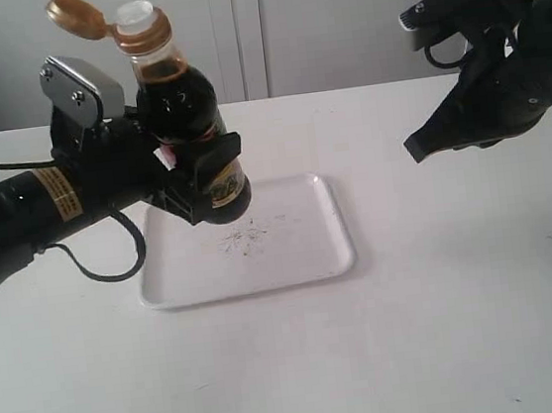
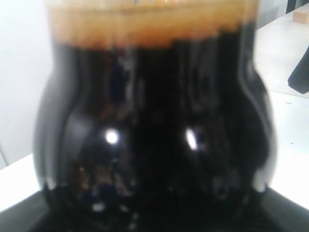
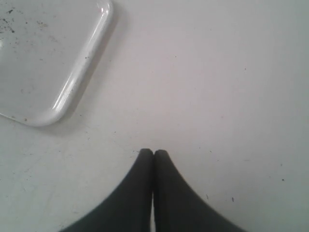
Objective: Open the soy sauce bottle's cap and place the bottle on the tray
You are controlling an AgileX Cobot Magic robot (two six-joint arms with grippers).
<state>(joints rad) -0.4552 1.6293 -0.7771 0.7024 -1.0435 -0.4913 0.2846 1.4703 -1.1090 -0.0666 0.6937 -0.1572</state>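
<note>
Left gripper (image 1: 206,183) is clamped on the lower body of the soy sauce bottle (image 1: 178,100), jaws wide around the label area, firm hold. The bottle is roughly upright, neck leaning slightly toward the left arm, and its base sits over the back-left part of the tray (image 1: 307,258). The base is held up clear of the tray. The cap (image 1: 75,14) is flipped open, hanging off its hinge beside the white spout (image 1: 134,14). In the left wrist view the bottle (image 2: 154,125) fills the frame, dark liquid with a foamy brown line at the top. Right gripper (image 1: 417,145) is raised off the desk (image 1: 449,326), well to the right of the tray, with nothing in it. The right wrist view shows its fingertips (image 3: 146,162) pressed together, with the tray's corner (image 3: 72,89) off to one side. There are dark specks (image 1: 250,239) on the tray's surface.
</note>
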